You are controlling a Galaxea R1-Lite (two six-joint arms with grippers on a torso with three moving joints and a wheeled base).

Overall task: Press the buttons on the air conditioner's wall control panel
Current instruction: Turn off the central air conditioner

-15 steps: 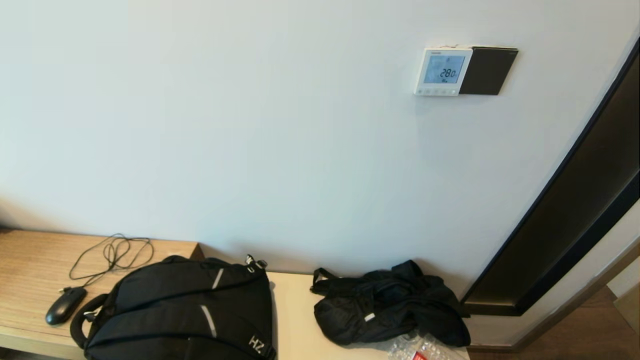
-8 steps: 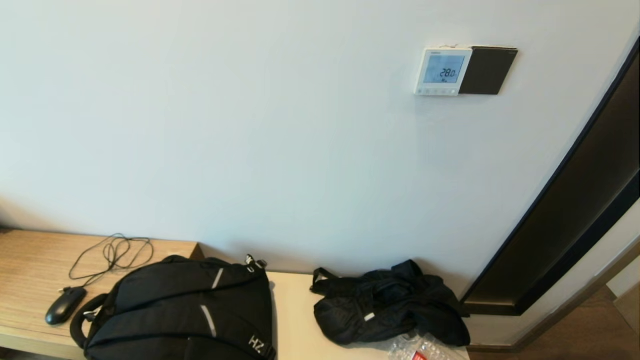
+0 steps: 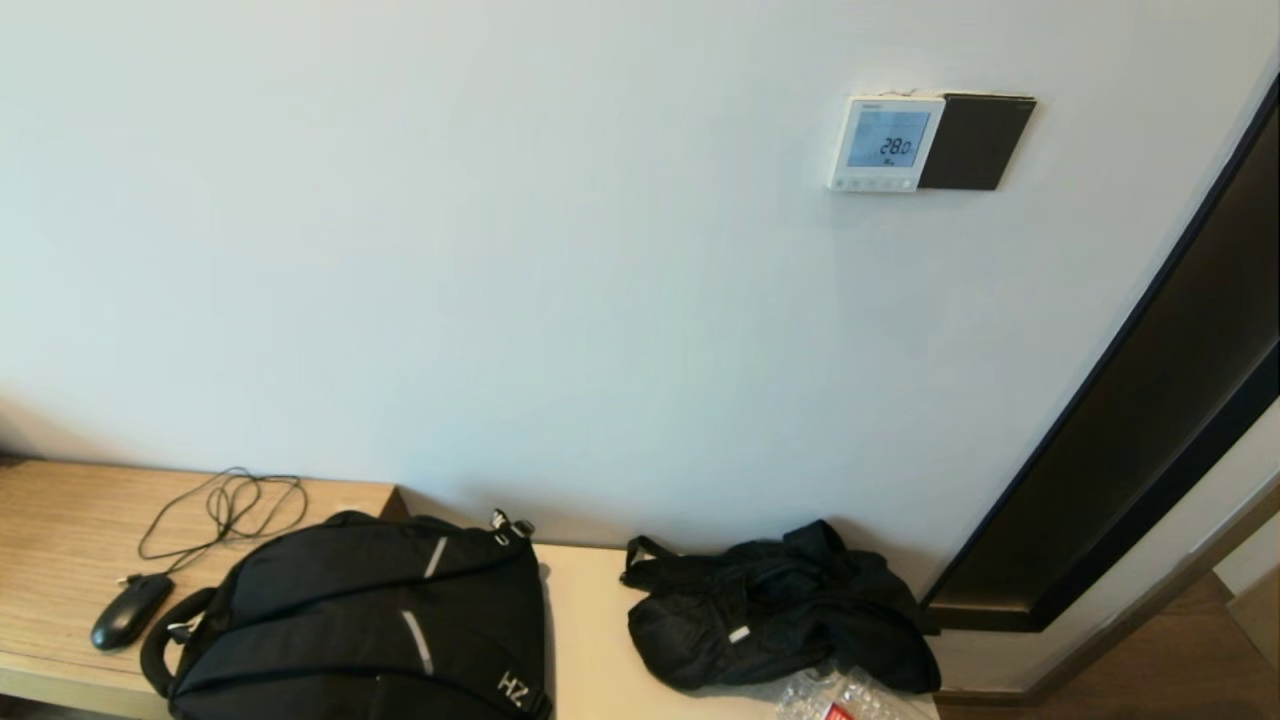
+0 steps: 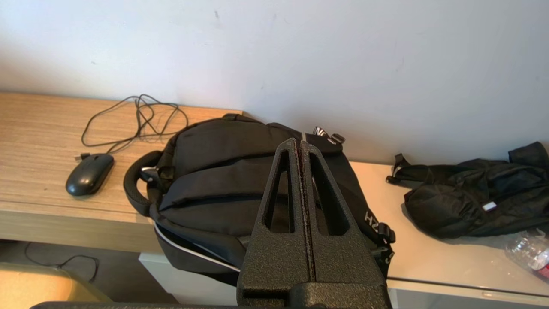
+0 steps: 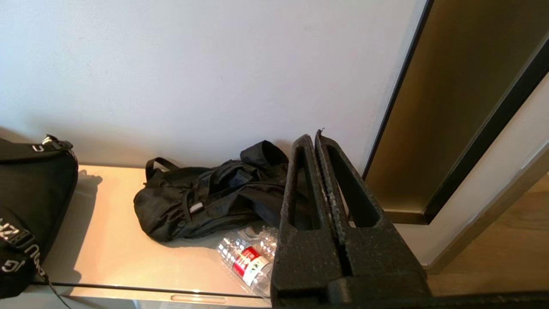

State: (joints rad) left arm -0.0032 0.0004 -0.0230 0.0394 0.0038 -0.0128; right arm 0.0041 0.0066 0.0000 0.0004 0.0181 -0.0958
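The white control panel (image 3: 886,142) hangs high on the wall at the right, its pale blue screen showing 28.0. A row of tiny white buttons (image 3: 873,183) runs along its lower edge. Neither gripper shows in the head view. My left gripper (image 4: 298,143) is shut and empty, low over the black backpack (image 4: 223,171). My right gripper (image 5: 314,137) is shut and empty, low over the crumpled black bag (image 5: 206,197), far below the panel. The panel is out of both wrist views.
A dark plate (image 3: 975,142) adjoins the panel's right side. A dark door frame (image 3: 1130,420) slants down the right. On the bench (image 3: 60,530) lie a black mouse (image 3: 130,610) with cable, the backpack (image 3: 370,630), the black bag (image 3: 770,610) and a plastic bottle (image 5: 246,259).
Small symbols on the panel's screen flicker between frames; the digits stay 28.0. My right gripper has moved a little; nothing else moves.
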